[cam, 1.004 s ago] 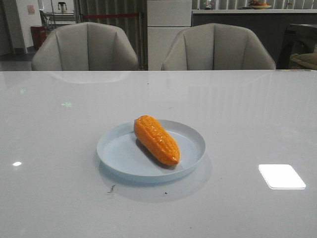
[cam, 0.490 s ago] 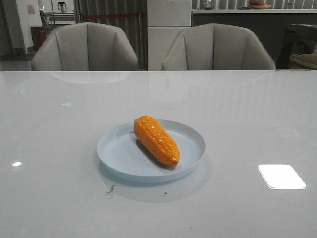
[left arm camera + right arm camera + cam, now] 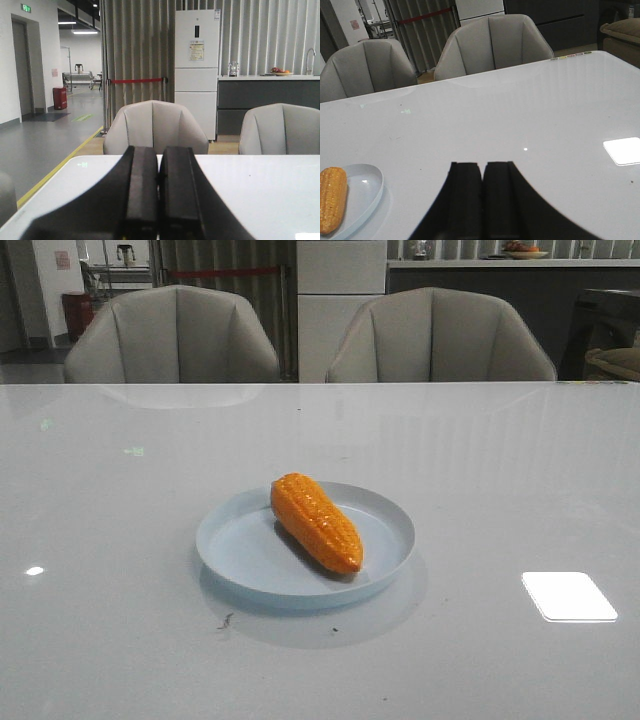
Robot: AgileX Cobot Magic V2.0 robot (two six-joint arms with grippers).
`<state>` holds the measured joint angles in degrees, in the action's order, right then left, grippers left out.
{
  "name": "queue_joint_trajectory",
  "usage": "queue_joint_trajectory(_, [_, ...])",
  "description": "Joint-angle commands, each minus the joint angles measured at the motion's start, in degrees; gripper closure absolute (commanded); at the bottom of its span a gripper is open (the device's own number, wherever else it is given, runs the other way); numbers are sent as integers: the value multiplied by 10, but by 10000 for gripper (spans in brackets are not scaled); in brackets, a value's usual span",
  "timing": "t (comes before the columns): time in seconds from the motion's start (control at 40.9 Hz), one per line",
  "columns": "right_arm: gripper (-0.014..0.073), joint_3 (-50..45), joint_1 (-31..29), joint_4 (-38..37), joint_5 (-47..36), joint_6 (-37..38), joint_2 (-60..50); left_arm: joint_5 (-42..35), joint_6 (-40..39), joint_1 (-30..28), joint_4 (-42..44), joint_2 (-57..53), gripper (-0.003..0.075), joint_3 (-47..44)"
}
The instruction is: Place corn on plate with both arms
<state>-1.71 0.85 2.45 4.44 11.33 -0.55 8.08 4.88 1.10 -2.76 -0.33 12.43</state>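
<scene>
A: Where is the corn [image 3: 316, 522] right now?

B: Lying inside the plate [image 3: 238, 545], on the pale blue floor of it, with its blunt end toward the far rim and its tapered tip pointing toward the robot and a little to its right. So the long axis runs on a slant across the plate, not square to either arm.

A: And the arms?

B: Neither shows in the front view. The left gripper [image 3: 158, 200] is clenched, its two black fingers pressed together with nothing between them, looking out level over the worktop [image 3: 500, 470] toward the chairs [image 3: 170, 335]. The right gripper [image 3: 483, 200] is likewise closed and empty.

A: Which one is nearer the corn?

B: I'd judge the right, loosely (only its wrist view catches the corn [image 3: 331, 199] and a slice of the plate [image 3: 367, 192] at all). From that gripper the corn lies off toward the robot's left, well apart from the fingers.

A: So what's left to do?

B: By the look of it, nothing; the corn rests on the plate, untouched by either gripper.
</scene>
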Motion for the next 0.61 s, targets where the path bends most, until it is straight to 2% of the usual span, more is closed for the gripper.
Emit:
queue_joint_trajectory(0.0, [525,13,-4,2,-48,-5,5,-56,-8,0,1,-9,624,-15])
queue_joint_trajectory(0.318, [525,13,-4,2,-48,-5,5,-149,-8,0,1,-9,624,-149])
queue_joint_trajectory(0.392, [525,13,-4,2,-48,-5,5,-125,-8,0,1,-9,624,-148])
queue_joint_trajectory(0.588, [525,13,-4,2,-48,-5,5,-127,-8,0,-36,-9,624,-149])
